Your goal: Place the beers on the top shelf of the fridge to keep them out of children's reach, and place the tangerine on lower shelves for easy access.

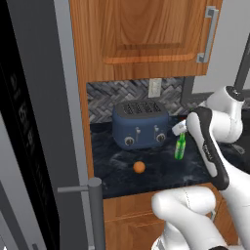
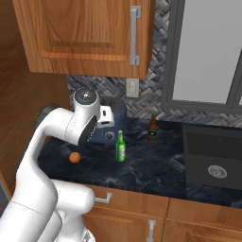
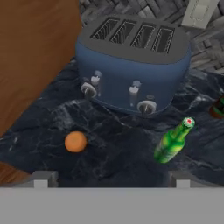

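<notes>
On the dark marble counter (image 2: 156, 165) I see the green beer (image 2: 121, 147) upright, right of the blue toaster (image 1: 140, 124) and nearer than it. My gripper (image 3: 111, 180) hovers above the counter's near edge; its jaws stand wide apart and hold nothing. I note the tangerine (image 1: 139, 167) lying left of the green bottle, well apart. Brown beer (image 2: 152, 128) stands farther right, near the backsplash. Fridge (image 1: 39, 127) at far left.

Wooden cabinets (image 1: 141, 34) — herringbone backsplash (image 2: 142, 101)
</notes>
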